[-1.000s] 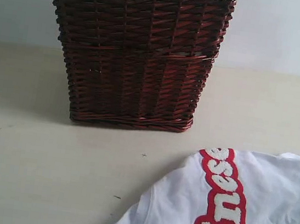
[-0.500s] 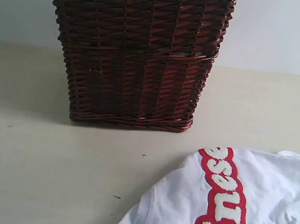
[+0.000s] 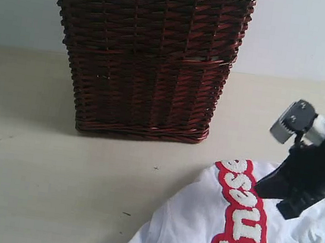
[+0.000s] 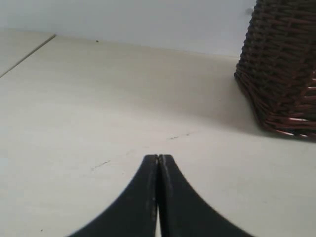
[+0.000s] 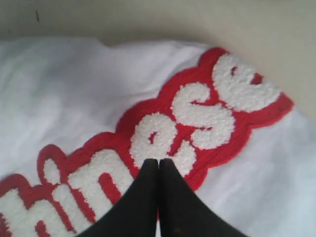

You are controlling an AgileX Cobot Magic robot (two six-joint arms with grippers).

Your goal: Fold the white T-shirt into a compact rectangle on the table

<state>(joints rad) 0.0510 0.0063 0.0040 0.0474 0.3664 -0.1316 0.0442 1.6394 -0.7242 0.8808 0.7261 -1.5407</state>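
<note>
My right pincer (image 5: pixel 158 162) is clenched, its black fingers pressed together directly over the fuzzy white letters outlined in red on the wrinkled white cotton T-shirt (image 3: pixel 187 232). The shirt lies at the lower right of the exterior view on the pale beige matte worktop (image 3: pixel 51 191). My left pincer (image 4: pixel 158 158) is also clenched, grasping nothing, above bare worktop near the tall dark brown wicker basket (image 3: pixel 146 65) with white lace trim, which stands upright, apart from the shirt.
</note>
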